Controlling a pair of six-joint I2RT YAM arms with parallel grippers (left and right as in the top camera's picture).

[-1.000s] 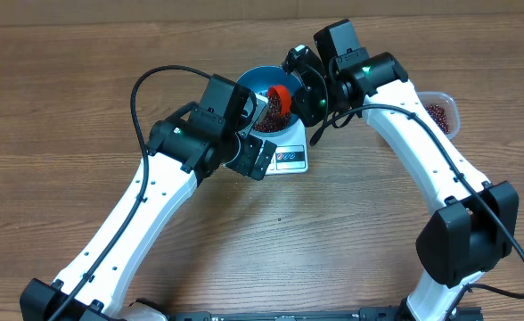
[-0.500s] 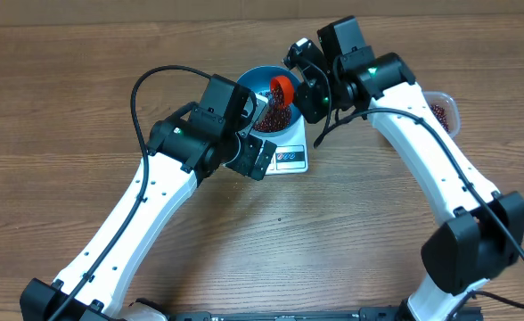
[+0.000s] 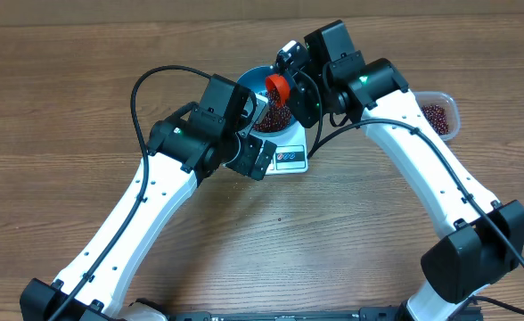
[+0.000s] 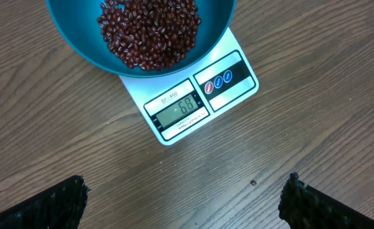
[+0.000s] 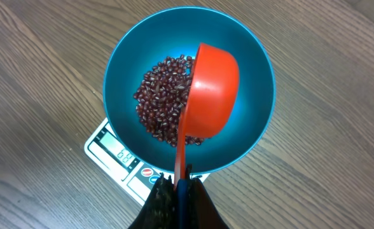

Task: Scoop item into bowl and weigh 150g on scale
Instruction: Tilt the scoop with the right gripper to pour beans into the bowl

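The right jaws (image 5: 178, 186) are clamped on the thin handle of an orange-red scoop (image 5: 212, 89). Its cup hangs straight ahead of them over the blue bowl (image 5: 126, 70), with its smooth rounded back turned to the wrist camera, so I cannot tell whether anything remains inside it. Beneath the cup the beans (image 5: 161, 95) lie in a loose heap on the bowl's floor. The bowl rests on the white scale (image 5: 114, 152) and hides all but its front strip, where the display shows a two-digit reading; by my judgement several more scoops are needed. The left jaws (image 4: 187, 203) stand wide apart and empty above bare counter (image 4: 41, 127), with the scale's front edge just ahead of them. The beans look small, hard and smooth, so they should pour freely but roll and bounce, and a slow tilt low over the bowl suits them. The scoop seems stiff and light, best held by its handle. Farthest off, well apart from the right jaws on the side away from the left jaws, a clear tub (image 3: 440, 114) holds more beans.
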